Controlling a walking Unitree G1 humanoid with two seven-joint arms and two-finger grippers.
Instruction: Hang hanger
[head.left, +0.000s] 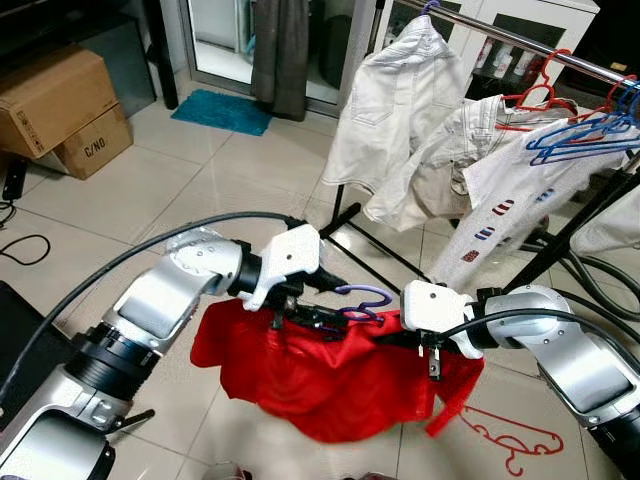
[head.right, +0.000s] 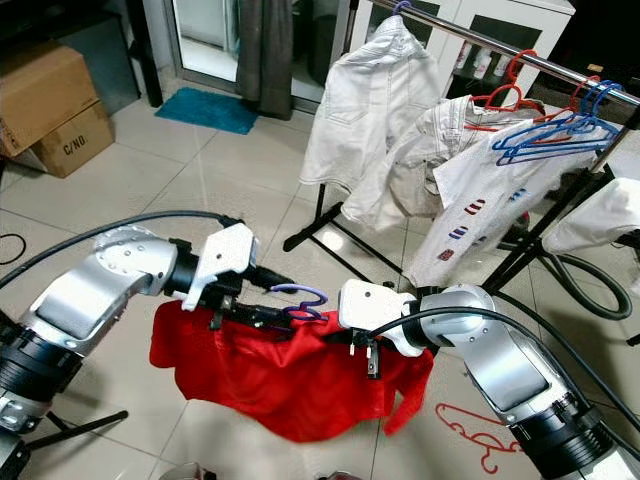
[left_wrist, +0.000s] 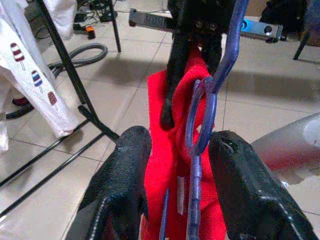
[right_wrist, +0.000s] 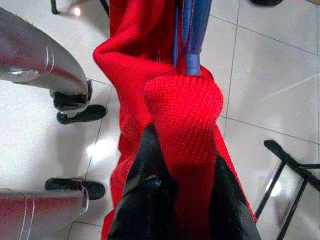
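Left eye view: tiled floor (head.left: 200, 190) runs through the whole scene.
Clothes rack (head.left: 520, 45): at about 1 o'clock, a metal rail on black legs, carrying white shirts (head.left: 395, 110), blue hangers (head.left: 580, 135) and a red hanger (head.left: 535, 95).
Cardboard boxes (head.left: 60, 105): stacked at 10 o'clock, near a teal mat (head.left: 222, 110) at 11 o'clock.
Red garment (head.left: 320, 375): at centre, slung between the two grippers and sagging below them.
Left gripper (left_wrist: 175, 150): at 9 o'clock of the garment, fingers narrowly apart around the red cloth and the purple hanger (head.left: 362, 300).
Right gripper (right_wrist: 177, 165): at 3 o'clock of the garment, fingers pinched on a fold of red knit.
Purple hanger: inside the garment's neck, hook poking up between the grippers.
Spare red hanger (head.left: 505, 432): flat on the floor at 5 o'clock.
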